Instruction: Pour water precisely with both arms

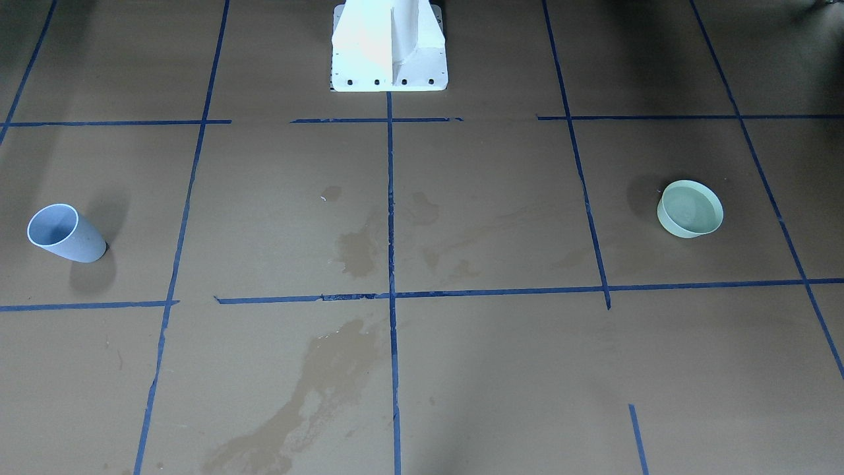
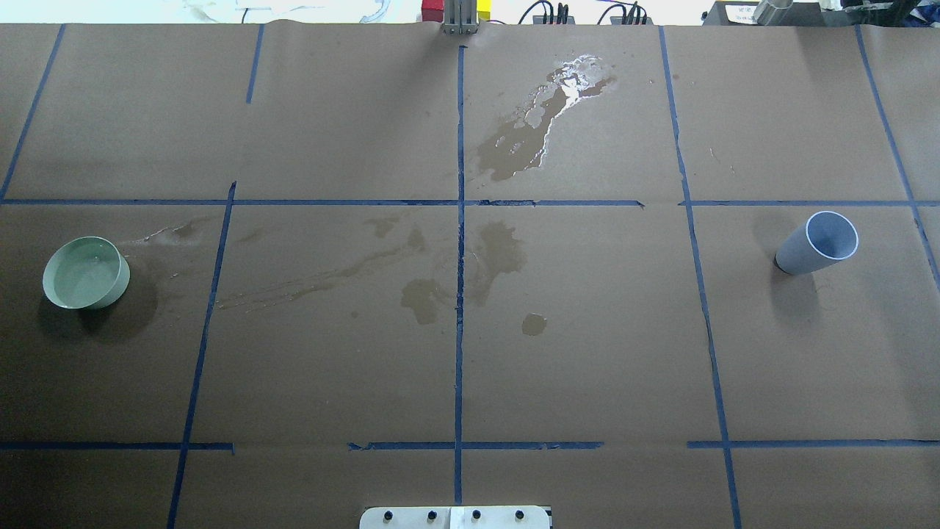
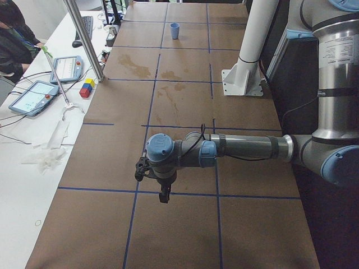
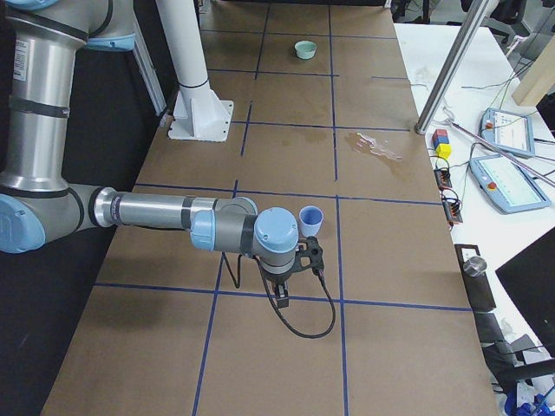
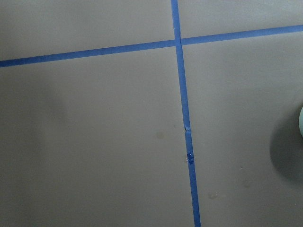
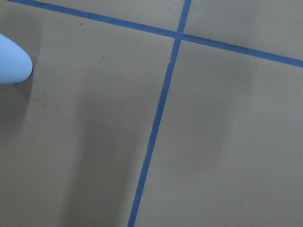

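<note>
The water [image 2: 79, 278] sits in a mint-green bowl [image 2: 85, 272] out at 9 o'clock on the paper-covered table [image 2: 330, 367], seen from behind the robot. A pale blue cup [image 2: 817, 244] stands upright across from it at 3 o'clock. A glinting puddle [image 2: 565, 88] lies up near 12 to 1 o'clock, with darker stains [image 2: 422, 297] around the middle.

The left arm [image 3: 241, 148] reaches out low over the table, and the left gripper [image 3: 162, 190] hangs pointing down. The wrist camera there catches only a sliver of the bowl at 3 o'clock on its edge, so the bowl is near but not under the gripper. The right arm [image 4: 165, 212] does the same on its side. The right gripper [image 4: 286, 286] points down with the cup just beyond the wrist, and the cup shows at 10 o'clock in that wrist view. Neither gripper touches anything. I cannot tell from the side whether their fingers are spread or closed.
</note>
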